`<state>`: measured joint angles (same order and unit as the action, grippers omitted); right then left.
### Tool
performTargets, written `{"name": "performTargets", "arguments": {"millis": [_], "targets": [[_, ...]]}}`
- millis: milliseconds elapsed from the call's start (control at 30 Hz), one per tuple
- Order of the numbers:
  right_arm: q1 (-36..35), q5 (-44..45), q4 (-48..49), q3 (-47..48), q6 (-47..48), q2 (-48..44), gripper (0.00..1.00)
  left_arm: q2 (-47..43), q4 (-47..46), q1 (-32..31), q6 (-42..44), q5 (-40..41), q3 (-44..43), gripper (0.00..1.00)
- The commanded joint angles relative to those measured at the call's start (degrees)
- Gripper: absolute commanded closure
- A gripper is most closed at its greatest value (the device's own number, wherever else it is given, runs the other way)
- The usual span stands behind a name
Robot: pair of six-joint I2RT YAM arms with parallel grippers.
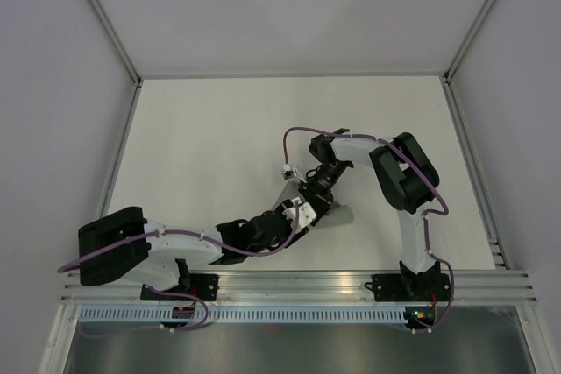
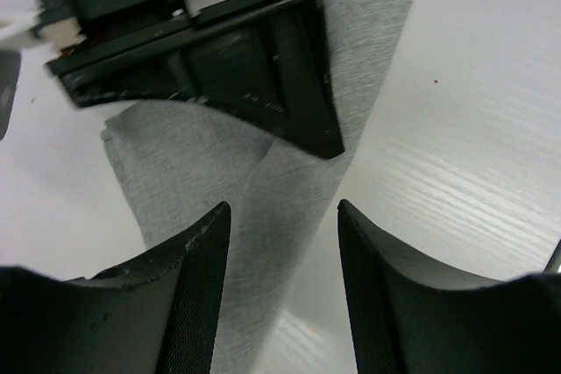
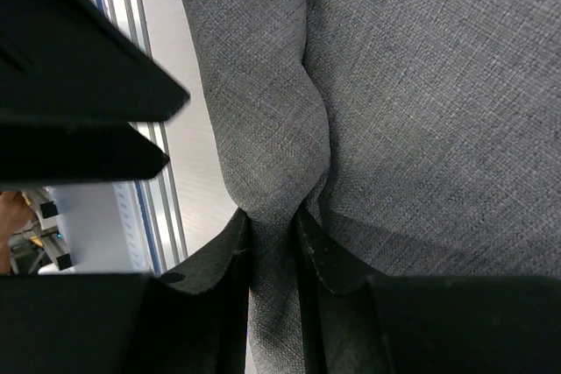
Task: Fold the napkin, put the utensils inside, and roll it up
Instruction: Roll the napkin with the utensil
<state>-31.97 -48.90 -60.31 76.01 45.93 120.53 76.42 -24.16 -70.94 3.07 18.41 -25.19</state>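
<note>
The grey napkin (image 1: 340,215) lies bunched into a long fold at the table's middle, mostly covered by both wrists. My right gripper (image 3: 273,221) is shut on a pinched ridge of the napkin (image 3: 421,111). In the top view it (image 1: 317,188) reaches in from the far right. My left gripper (image 2: 283,216) is open just above the napkin (image 2: 175,164), its fingers straddling the fold without touching it. It (image 1: 302,213) sits right beside the right gripper's black finger (image 2: 263,85). The utensils are out of view.
An aluminium rail (image 1: 298,285) runs along the near edge under both arm bases and shows again as the rail (image 3: 171,216) in the right wrist view. White walls enclose the table (image 1: 202,137) on three sides.
</note>
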Motion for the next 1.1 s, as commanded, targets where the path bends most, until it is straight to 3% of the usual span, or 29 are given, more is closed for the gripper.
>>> {"name": "performTargets", "arguments": {"millis": [0, 300, 567, 667, 800, 900, 1067], "targets": [[-0.47, 19.81, 4.94, -2.54, 2.06, 7.61, 0.86, 4.07, -0.80, -2.10, 8.96, 0.48, -4.86, 0.43], [-0.38, 19.81, 3.36, -0.25, 1.18, 10.07, 0.86, 11.81, -1.94, -2.98, 15.03, 1.71, -6.89, 0.34], [1.03, 20.52, 2.31, 1.69, 1.53, 11.83, 0.86, 16.56, -0.45, -2.89, 15.91, -0.30, -7.50, 0.34], [1.82, 20.08, 1.61, 2.48, 1.88, 12.53, 0.86, 19.37, 1.92, -2.89, 15.22, -2.14, -9.00, 0.42], [2.78, 18.94, 0.55, 2.74, 2.93, 12.71, 0.85, 21.83, 4.38, -2.89, 13.11, -4.70, -10.75, 0.77], [3.05, 18.32, 0.64, 2.39, 3.20, 12.19, 0.81, 23.33, 6.84, -2.80, 11.35, -6.37, -11.89, 0.91], [3.75, 15.43, 1.77, 0.99, 3.64, 8.06, 0.62, 25.18, 8.69, -2.54, 8.62, -11.37, -12.78, 0.98]]}}
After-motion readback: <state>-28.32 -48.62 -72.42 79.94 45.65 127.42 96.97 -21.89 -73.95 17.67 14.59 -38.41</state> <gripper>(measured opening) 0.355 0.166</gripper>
